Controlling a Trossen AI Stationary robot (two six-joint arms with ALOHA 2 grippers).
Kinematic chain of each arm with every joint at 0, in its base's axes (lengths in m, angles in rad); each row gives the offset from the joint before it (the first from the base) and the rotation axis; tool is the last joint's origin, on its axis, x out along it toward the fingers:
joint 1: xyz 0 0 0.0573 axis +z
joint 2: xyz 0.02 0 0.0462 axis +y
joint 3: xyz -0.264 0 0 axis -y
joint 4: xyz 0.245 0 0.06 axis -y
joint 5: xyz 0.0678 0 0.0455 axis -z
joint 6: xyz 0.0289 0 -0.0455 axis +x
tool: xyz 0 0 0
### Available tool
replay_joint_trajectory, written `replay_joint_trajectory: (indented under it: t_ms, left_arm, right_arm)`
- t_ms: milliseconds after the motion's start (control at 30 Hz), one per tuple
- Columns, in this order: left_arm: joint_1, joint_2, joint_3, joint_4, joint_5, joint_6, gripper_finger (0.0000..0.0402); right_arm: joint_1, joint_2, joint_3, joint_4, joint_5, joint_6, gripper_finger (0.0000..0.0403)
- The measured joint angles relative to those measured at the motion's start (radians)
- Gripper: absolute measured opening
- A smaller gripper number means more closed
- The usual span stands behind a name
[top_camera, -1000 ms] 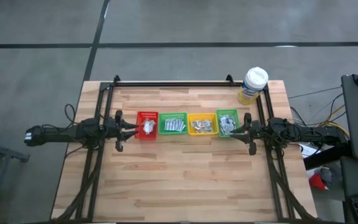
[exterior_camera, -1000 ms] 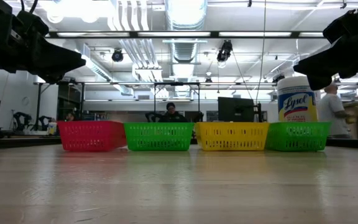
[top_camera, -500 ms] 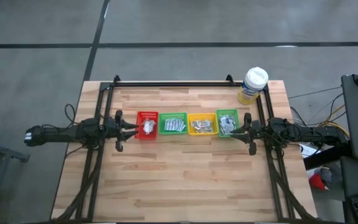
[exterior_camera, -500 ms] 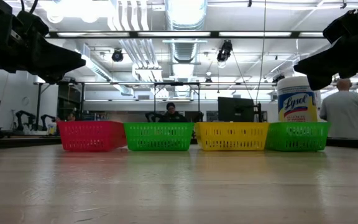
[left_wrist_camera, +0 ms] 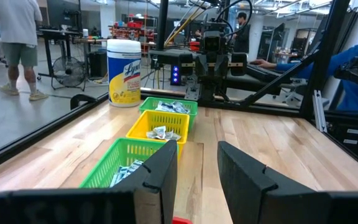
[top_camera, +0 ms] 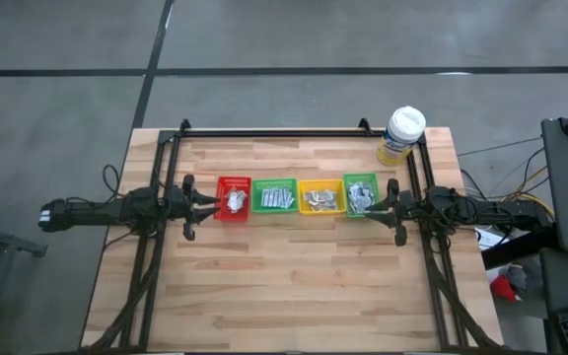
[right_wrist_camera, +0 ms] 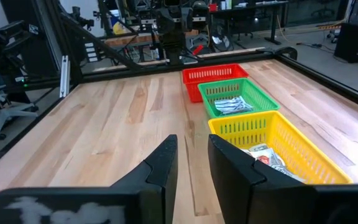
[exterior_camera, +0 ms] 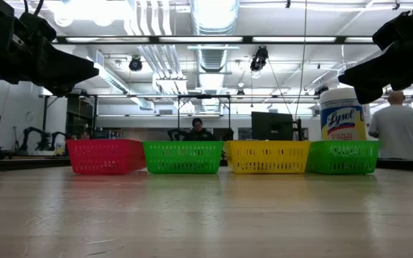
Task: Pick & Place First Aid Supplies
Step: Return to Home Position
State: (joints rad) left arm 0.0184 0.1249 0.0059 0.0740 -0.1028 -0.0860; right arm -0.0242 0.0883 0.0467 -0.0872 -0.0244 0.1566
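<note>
Silver sachets (top_camera: pixel 319 200) in bins (top_camera: pixel 275 181) | left pincer (top_camera: pixel 206 204), right pincer (top_camera: pixel 377 206) flank them | narrowly parted

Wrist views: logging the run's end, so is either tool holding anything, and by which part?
Nothing is held: the left tool and the right tool both stand open and empty.
</note>
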Motion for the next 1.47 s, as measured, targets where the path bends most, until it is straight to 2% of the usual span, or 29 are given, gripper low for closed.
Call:
replay_joint_trajectory:
  t_ms: [633, 1267, 1467]
  left_arm:
    - [0.000, 0.000, 0.000, 0.000, 0.000, 0.000, 0.0113]
    - [0.000, 0.000, 0.000, 0.000, 0.000, 0.000, 0.0113]
    - [0.000, 0.000, 0.000, 0.000, 0.000, 0.000, 0.0113]
  right_arm:
    - [0.000, 0.000, 0.000, 0.000, 0.000, 0.000, 0.0063]
    - [0.000, 0.000, 0.000, 0.000, 0.000, 0.000, 0.0089]
    - [0.000, 0.000, 0.000, 0.000, 0.000, 0.000, 0.0084]
